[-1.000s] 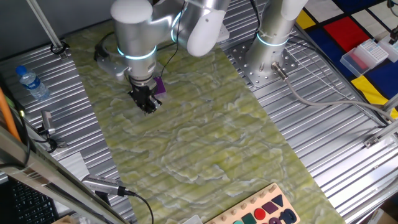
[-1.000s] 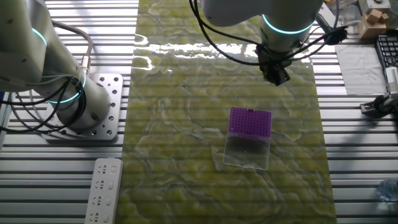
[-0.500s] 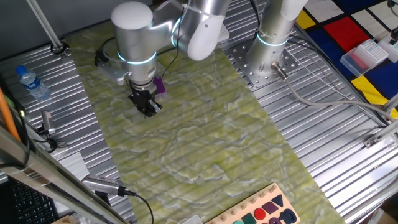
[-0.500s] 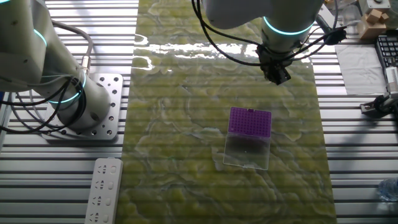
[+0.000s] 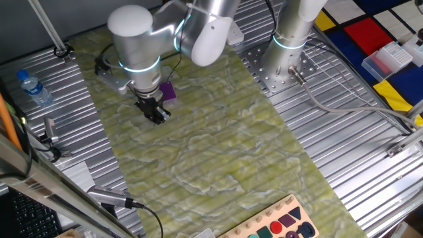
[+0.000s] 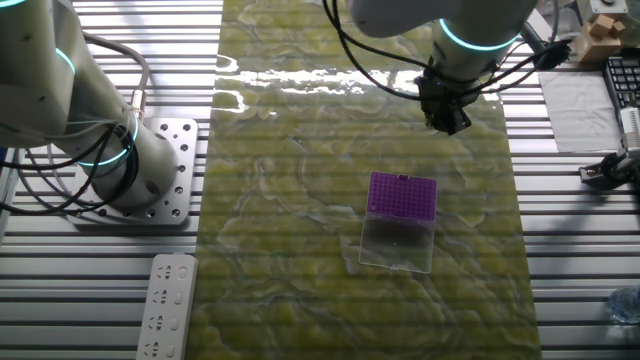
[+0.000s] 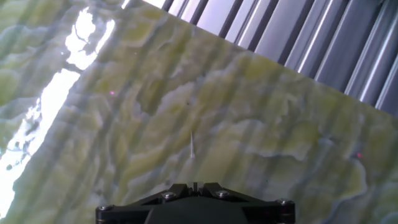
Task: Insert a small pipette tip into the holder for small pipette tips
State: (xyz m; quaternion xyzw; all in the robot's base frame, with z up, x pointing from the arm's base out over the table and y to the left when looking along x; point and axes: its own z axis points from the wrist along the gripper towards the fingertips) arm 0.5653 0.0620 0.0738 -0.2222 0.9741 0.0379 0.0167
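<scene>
The holder for small pipette tips [image 6: 403, 195] is a flat purple block on the green mat; in one fixed view only a purple corner [image 5: 169, 90] shows behind the arm. My gripper [image 6: 447, 122] hangs above the mat, beyond the holder and a little to its right, apart from it. It also shows in both fixed views [image 5: 157, 117]. In the hand view the jaws [image 7: 194, 185] stand almost together, and a thin pale pipette tip [image 7: 191, 144] runs out from between them over bare mat. The holder is out of the hand view.
A clear lid [image 6: 397, 243] lies flat against the holder's near side. A second arm's base [image 6: 130, 170] stands left of the mat, a white power strip [image 6: 165, 305] in front of it. A water bottle [image 5: 33, 88], a white tip box [image 5: 390, 58] and a wooden shape board [image 5: 277, 225] lie around the mat.
The arm has shifted a little sideways, away from the holder, with the gripper at about the same height. The jaws have stayed shut. The holder and lid have not moved.
</scene>
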